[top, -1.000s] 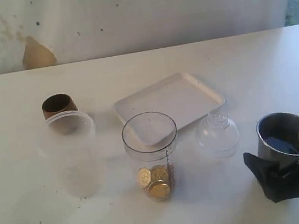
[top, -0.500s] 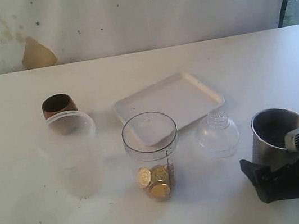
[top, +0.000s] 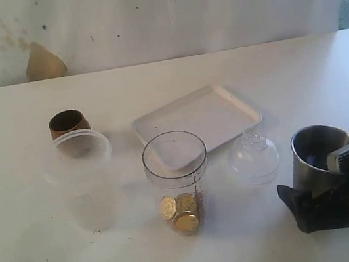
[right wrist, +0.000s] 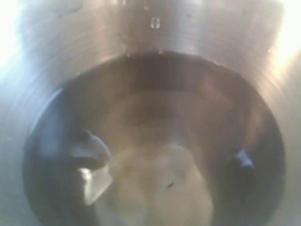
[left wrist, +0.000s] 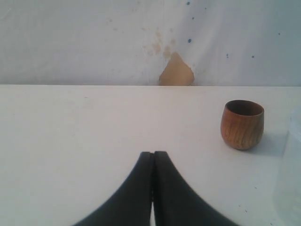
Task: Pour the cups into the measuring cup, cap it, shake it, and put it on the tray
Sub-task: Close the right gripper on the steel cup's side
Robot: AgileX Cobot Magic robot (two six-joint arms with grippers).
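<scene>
One steel tumbler (top: pixel 320 148) between open right fingers (top: pixel 303 207), left fingers (left wrist: pixel 141 193) pressed together

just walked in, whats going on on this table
The right gripper is at the steel tumbler on the right of the table, with its jaws set wide around it; whether it actually grips cannot be told. The left gripper is shut on nothing, apart from the wooden cup. The measuring cup stands uncapped with gold coins at its bottom, and the tray lies behind it.
</scene>
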